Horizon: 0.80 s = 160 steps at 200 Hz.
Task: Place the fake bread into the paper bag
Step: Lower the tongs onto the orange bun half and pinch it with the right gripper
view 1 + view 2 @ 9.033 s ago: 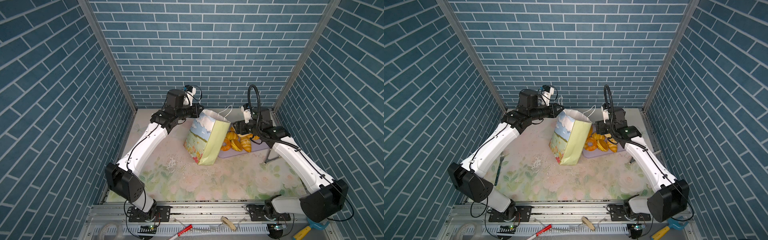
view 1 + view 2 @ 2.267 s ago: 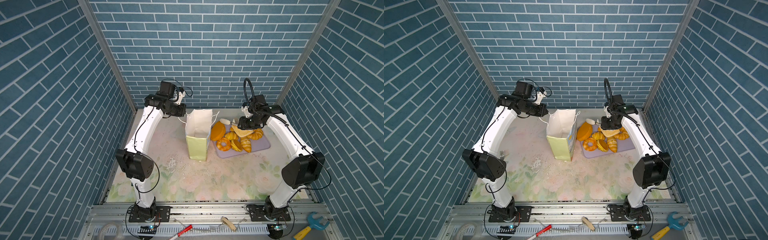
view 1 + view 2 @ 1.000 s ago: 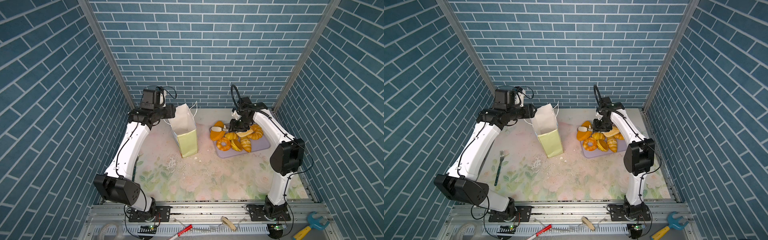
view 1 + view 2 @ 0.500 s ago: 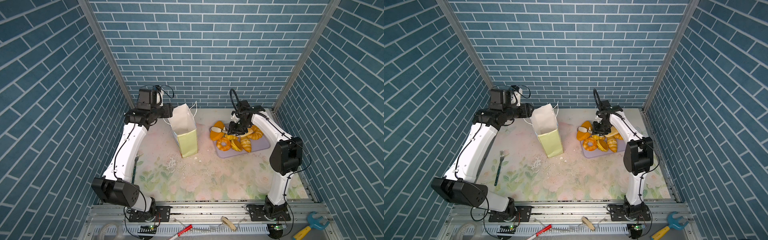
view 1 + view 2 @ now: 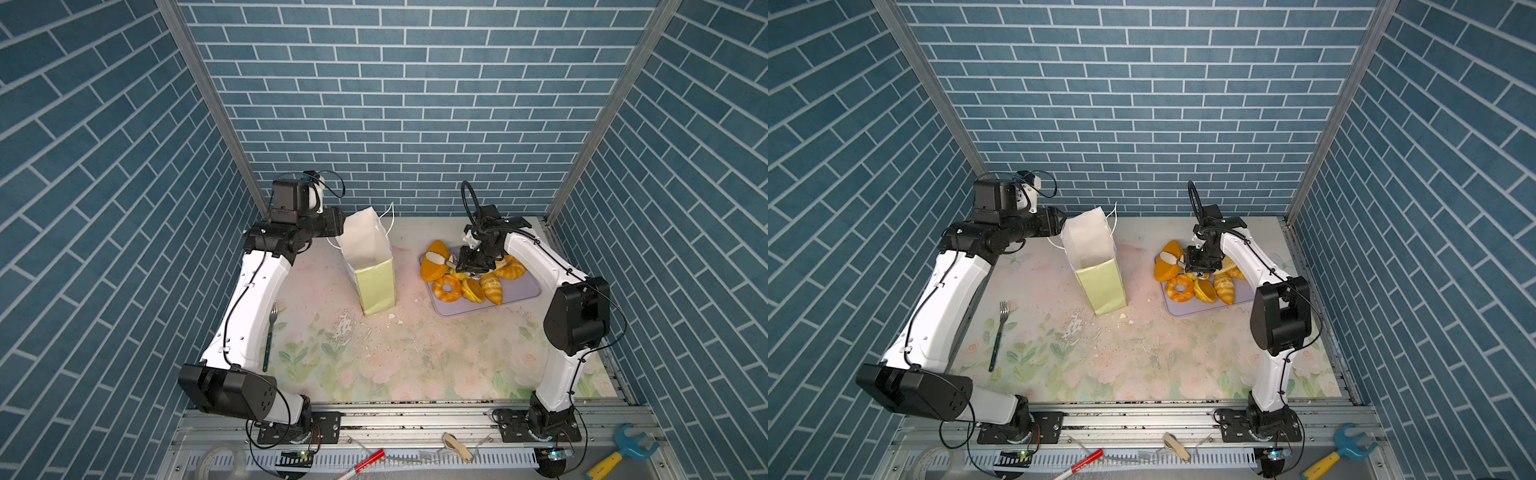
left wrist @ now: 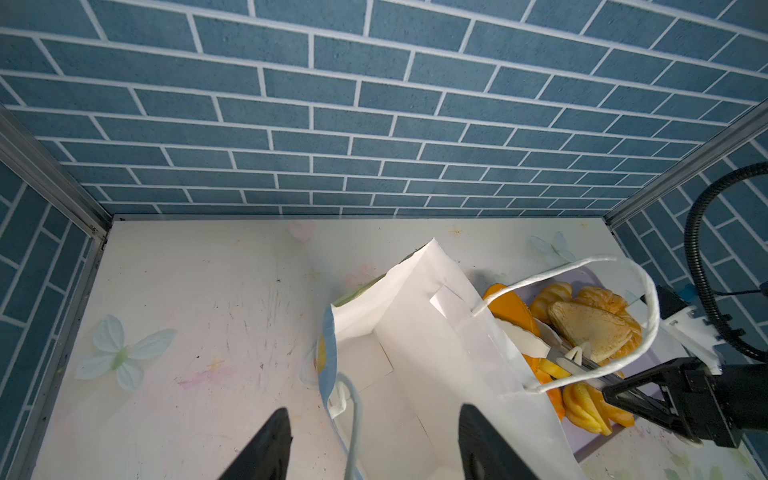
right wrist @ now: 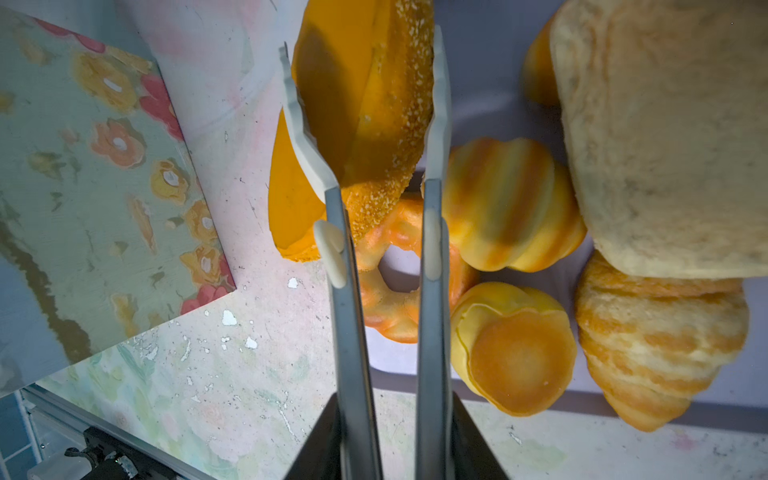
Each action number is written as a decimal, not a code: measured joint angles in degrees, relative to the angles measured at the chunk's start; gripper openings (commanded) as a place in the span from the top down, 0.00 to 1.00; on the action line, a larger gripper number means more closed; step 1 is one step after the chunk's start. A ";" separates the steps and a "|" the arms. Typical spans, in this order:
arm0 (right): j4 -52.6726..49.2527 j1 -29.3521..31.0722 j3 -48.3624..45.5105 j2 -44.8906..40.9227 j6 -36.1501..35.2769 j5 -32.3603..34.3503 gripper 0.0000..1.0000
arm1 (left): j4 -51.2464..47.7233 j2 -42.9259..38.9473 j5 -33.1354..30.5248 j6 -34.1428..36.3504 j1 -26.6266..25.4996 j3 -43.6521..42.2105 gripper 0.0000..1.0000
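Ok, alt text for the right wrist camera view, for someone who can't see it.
The right gripper, with long tongs, clamps the large orange sesame bun from both sides. Around it on the lavender tray lie a ring doughnut, a striped bun, a croissant and a tan slice.

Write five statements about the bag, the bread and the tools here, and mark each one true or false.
1. The paper bag stands with its mouth open. True.
2. The tongs have their white tips around the ring doughnut. False: the tips flank the large orange bun.
3. The left gripper has its jaws apart. True.
4. The fork lies on the lavender tray. False: it lies on the table, left of the bag.
5. The ring doughnut lies on the tray. True.
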 measured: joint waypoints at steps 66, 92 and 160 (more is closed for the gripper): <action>-0.39 0.00 -0.96 -6.36 -1.77 2.12 0.81 | 0.09 -0.72 -0.13 -0.55 0.50 -1.01 0.34; -1.22 0.02 -0.96 -7.50 -2.97 2.97 0.83 | 0.09 -0.72 -0.09 -0.81 0.72 -1.01 0.34; -1.66 0.04 -0.96 -7.87 -3.30 4.44 0.89 | 0.46 -0.72 0.20 -1.07 0.83 -1.01 0.33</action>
